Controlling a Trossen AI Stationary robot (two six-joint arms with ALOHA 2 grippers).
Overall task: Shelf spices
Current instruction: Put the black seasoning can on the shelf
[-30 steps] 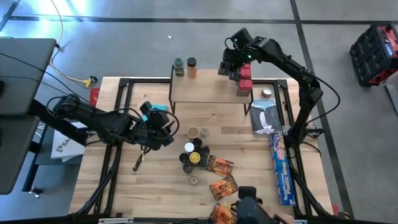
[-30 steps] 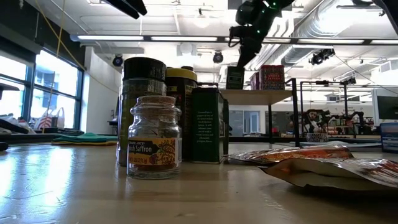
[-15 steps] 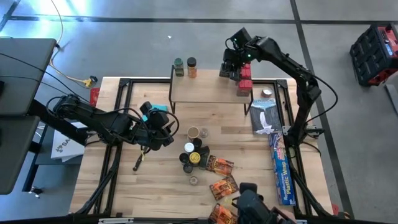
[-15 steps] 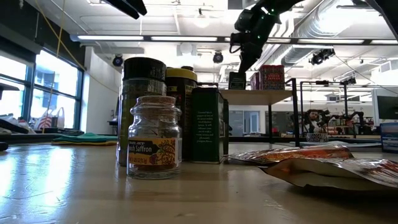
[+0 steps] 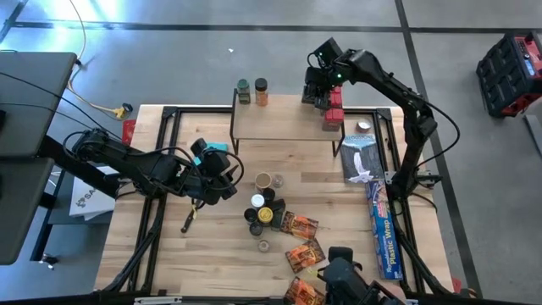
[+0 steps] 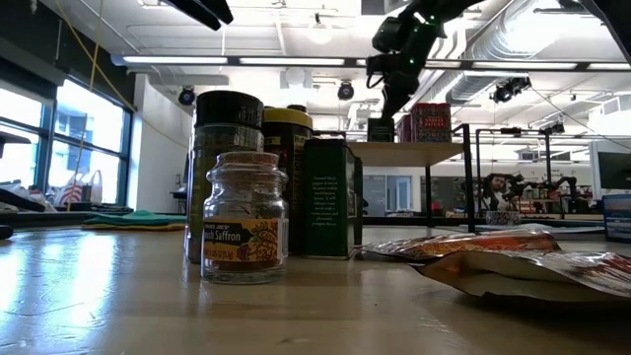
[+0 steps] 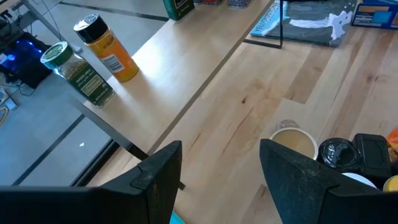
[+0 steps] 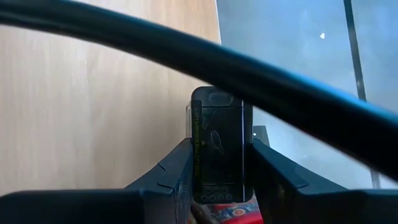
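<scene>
The shelf (image 5: 284, 127) stands at the table's far side. Two jars (image 5: 251, 91) stand on its far left corner and red boxes (image 5: 333, 112) on its right end. My right gripper (image 5: 316, 91) is over the far right corner, shut on a dark green tin (image 8: 221, 140). My left gripper (image 5: 217, 180) hangs open above the table's left middle with nothing between its fingers. More spice jars (image 5: 262, 207) and orange-brown packets (image 5: 301, 241) lie on the table in front of the shelf. My right gripper pinches the tin between its two fingers (image 8: 176, 174), one on each of two opposite sides (image 8: 194, 155). The fingers come steeply from above. The tin (image 6: 380, 128) stands upright with its base at the shelf's top (image 6: 419, 150), beside the red boxes.
A long blue plastic-wrap box (image 5: 384, 230) and a grey packet (image 5: 362, 159) lie along the table's right side. A small jar (image 5: 363, 127) stands by the shelf's right end. The middle of the shelf's top is bare wood.
My right gripper has sunk slightly with the tin, bringing it down to the shelf's top and a little closer to the red boxes. The tin has stayed upright.
</scene>
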